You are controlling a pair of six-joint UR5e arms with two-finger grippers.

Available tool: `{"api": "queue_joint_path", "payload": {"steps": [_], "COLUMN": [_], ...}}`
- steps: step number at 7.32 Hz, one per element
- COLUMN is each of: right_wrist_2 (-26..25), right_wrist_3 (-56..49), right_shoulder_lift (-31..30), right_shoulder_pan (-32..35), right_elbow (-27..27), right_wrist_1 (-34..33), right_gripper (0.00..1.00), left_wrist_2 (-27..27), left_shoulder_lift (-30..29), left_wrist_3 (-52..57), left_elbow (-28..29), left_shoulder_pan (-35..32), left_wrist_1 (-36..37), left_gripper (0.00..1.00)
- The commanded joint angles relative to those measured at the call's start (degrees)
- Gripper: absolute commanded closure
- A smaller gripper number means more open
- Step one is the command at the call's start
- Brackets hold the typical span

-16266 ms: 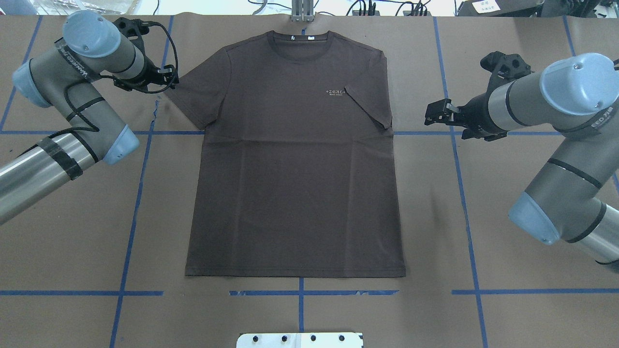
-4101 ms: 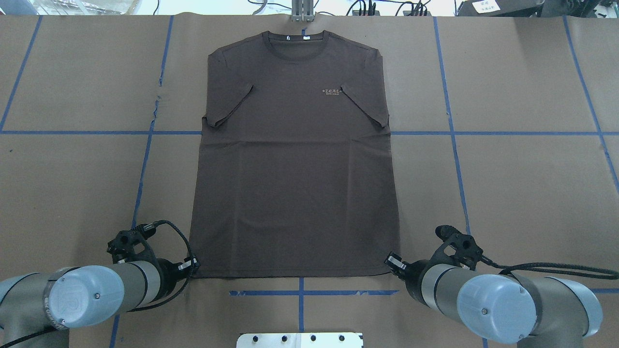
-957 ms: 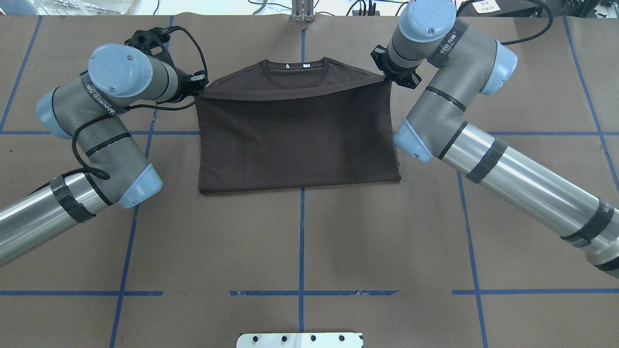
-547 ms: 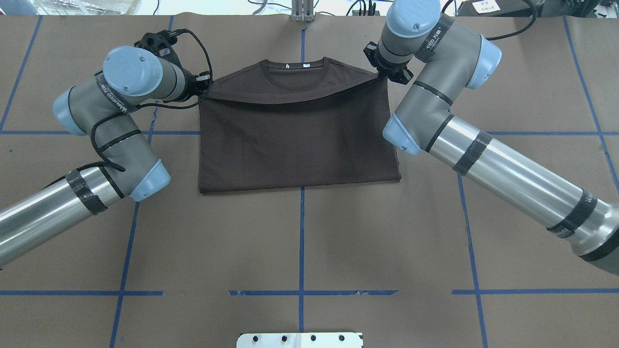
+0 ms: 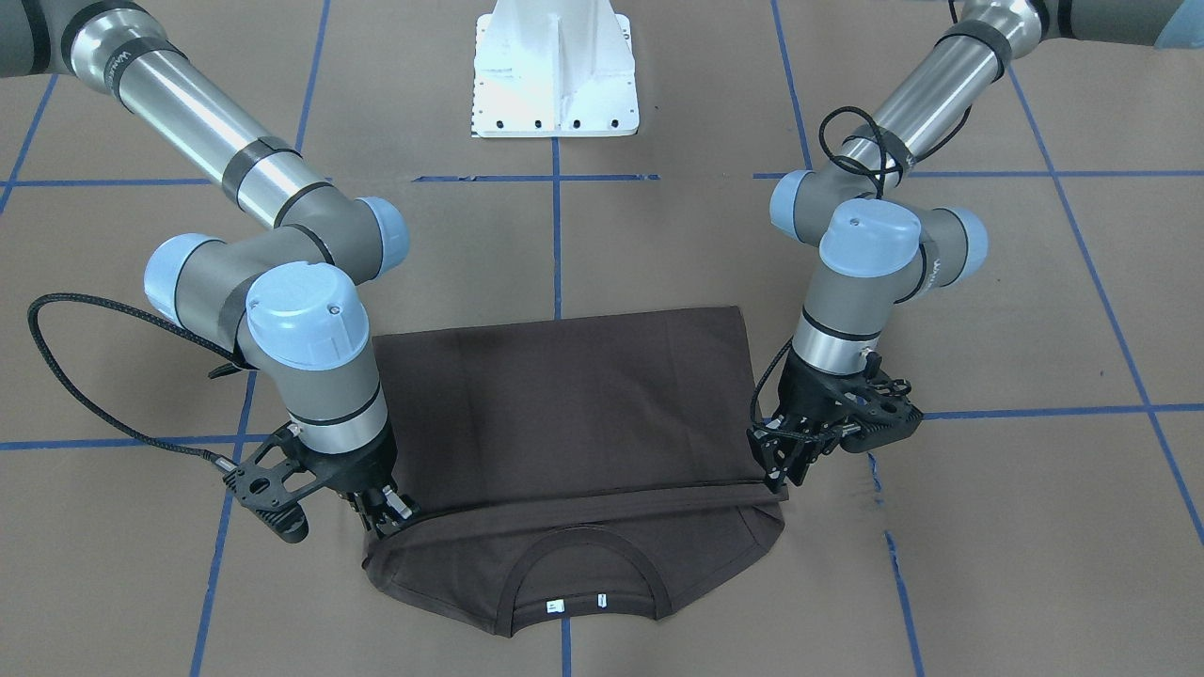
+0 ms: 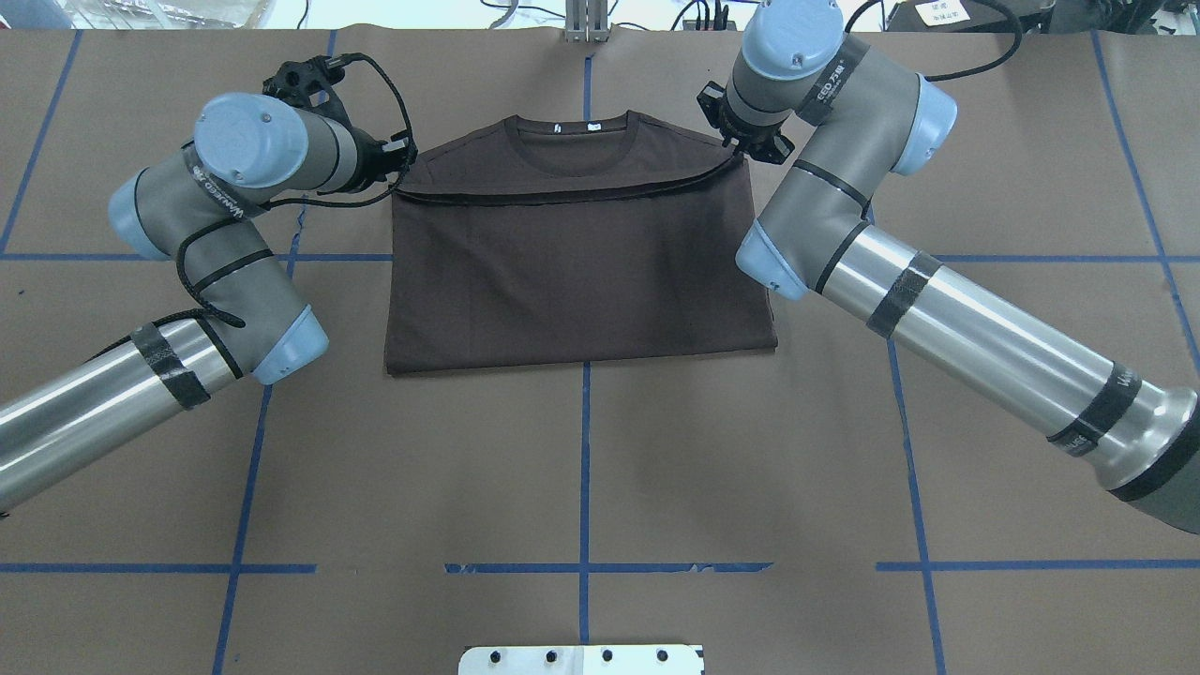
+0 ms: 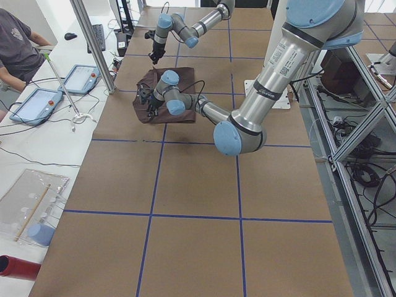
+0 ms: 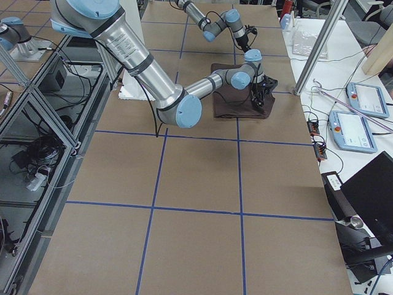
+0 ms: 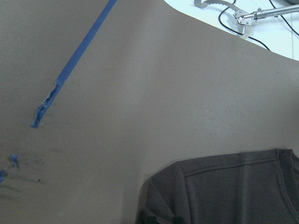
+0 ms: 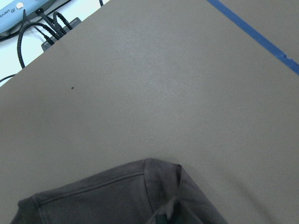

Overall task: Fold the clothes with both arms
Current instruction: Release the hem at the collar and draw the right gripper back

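The dark brown-grey T-shirt (image 6: 581,272) lies folded in half at the table's far middle, its lower half laid up over the chest. The collar (image 6: 572,141) and white labels stay uncovered. My left gripper (image 6: 398,164) is opening at the hem's left corner by the shoulder. My right gripper (image 6: 741,150) is shut on the hem's right corner. In the front-facing view the T-shirt (image 5: 564,404) lies between the left gripper (image 5: 776,470) and the right gripper (image 5: 386,512), both low over the cloth. Each wrist view shows a shoulder of the T-shirt (image 9: 224,186) (image 10: 107,196).
The white pedestal base (image 5: 555,66) stands at the table's near edge. Blue tape lines (image 6: 583,469) cross the brown table cover. A metal post (image 6: 586,19) and cables sit past the far edge. An operator (image 7: 18,43) and tablets (image 7: 37,105) are beside the table.
Both grippers have carried the hem up over the body toward the collar. The hem now lies in a straighter line across the chest. The right arm has shifted slightly left.
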Motion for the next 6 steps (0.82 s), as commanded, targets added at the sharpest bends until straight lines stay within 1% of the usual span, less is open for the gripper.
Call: {"api": "queue_joint_path", "payload": {"steps": [1, 2, 3, 4, 5, 6], "right_wrist_2": [1.13, 1.22, 1.40, 1.31, 1.22, 0.79], "right_wrist_3": [0.48, 1.09, 3.10, 5.12, 8.19, 12.13], "right_shoulder_lift": [-4.40, -10.80, -18.08, -21.37, -24.10, -25.96], "right_shoulder_pan": [-0.28, -3.50, -5.97, -7.65, -9.06, -12.03], "right_elbow": [9.43, 18.39, 27.35, 30.57, 33.56, 34.81], "right_wrist_1": [-3.45, -5.91, -6.03, -5.85, -5.76, -5.33], "right_gripper": [0.30, 0.30, 0.27, 0.22, 0.22, 0.21], "left_wrist_2": [-0.39, -3.09, -3.55, -3.55, -3.55, -3.55], "left_shoulder_lift": [2.51, 3.49, 4.02, 4.03, 4.03, 4.03], "left_wrist_3": [0.04, -0.13, -0.31, -0.40, -0.40, -0.22], "left_elbow": [-0.58, -1.28, -1.55, -1.64, -1.72, -1.64], "left_shoulder_pan": [-0.10, -0.10, -0.10, -0.10, -0.10, -0.01], "left_wrist_1": [-5.28, -6.71, -6.81, -6.81, -6.81, -6.81], "left_gripper": [0.60, 0.60, 0.60, 0.60, 0.60, 0.60]}}
